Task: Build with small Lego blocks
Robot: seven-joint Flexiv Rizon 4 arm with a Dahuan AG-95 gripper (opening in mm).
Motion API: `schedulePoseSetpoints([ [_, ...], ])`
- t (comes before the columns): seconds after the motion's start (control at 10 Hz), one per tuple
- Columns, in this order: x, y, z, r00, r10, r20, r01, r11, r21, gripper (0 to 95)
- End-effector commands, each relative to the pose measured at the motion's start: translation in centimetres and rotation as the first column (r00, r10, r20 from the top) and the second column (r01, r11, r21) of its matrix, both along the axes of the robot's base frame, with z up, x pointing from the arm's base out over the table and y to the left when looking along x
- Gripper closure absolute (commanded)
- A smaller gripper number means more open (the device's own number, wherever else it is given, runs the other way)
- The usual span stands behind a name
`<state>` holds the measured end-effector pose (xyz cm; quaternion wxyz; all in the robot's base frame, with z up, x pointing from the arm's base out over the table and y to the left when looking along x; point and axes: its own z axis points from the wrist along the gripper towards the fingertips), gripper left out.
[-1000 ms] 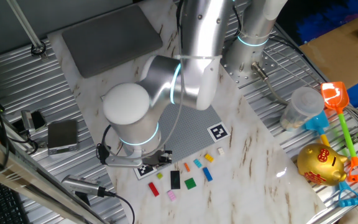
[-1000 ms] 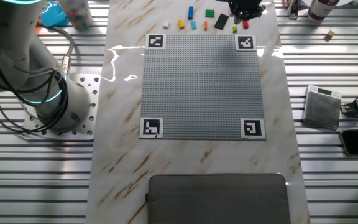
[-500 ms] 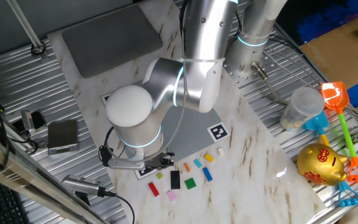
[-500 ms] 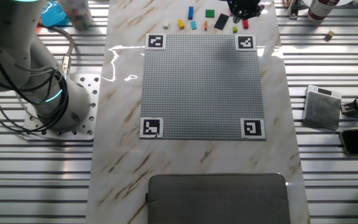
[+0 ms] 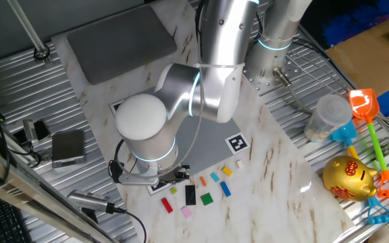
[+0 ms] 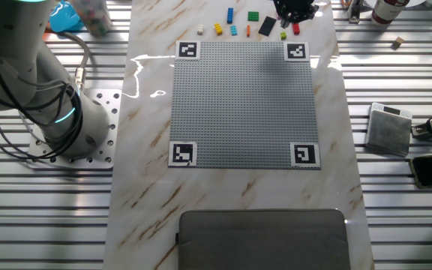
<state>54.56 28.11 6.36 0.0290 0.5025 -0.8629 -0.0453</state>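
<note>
Probably a lab: slatted metal workbench (image 6: 36,217), marker-cornered plate (image 6: 242,105).
</note>
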Motion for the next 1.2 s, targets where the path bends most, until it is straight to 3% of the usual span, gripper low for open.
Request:
schedulePoseSetpoints([
  [0.1,-0.02,-0.02,0.03,1.0,0.005,-0.025,-0.005,1.0,0.002,95.0],
  [0.6,-0.02,-0.02,0.03,1.0,0.001,-0.029,-0.001,1.0,-0.001,95.0],
  [1.2,-0.02,-0.02,0.03,0.999,-0.041,-0.015,0.041,0.999,0.003,95.0],
])
